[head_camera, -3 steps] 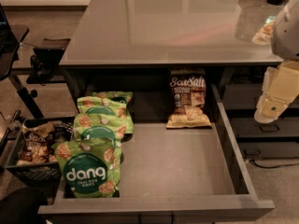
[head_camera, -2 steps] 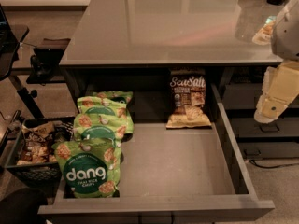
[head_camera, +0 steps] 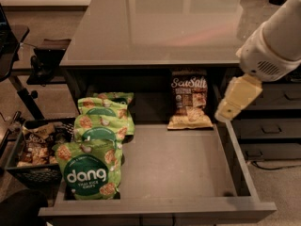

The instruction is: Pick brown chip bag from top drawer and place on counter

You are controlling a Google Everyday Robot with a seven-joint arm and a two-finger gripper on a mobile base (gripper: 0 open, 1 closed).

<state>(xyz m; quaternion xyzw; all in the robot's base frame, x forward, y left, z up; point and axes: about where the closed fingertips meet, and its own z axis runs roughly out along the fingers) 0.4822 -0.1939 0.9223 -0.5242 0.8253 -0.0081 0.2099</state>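
The brown chip bag [head_camera: 189,99] stands upright against the back of the open top drawer [head_camera: 178,168], right of centre, with its white "Sea Salt" script facing me. The glossy grey counter [head_camera: 160,22] lies above and behind the drawer. My gripper [head_camera: 225,113] hangs from the white arm [head_camera: 273,41] at the right. Its cream tip is over the drawer's right wall, just right of the bag and apart from it.
Four green "dang" bags [head_camera: 99,145] lie stacked along the drawer's left side. A black basket of snacks [head_camera: 35,149] sits on the floor at the left. Narrower handled drawers [head_camera: 270,126] are at the right. A dark stand [head_camera: 28,84] is at the far left.
My arm and gripper have moved left and slightly down, from beyond the drawer's right side to over its right wall, closer to the brown chip bag. The bags have not moved.
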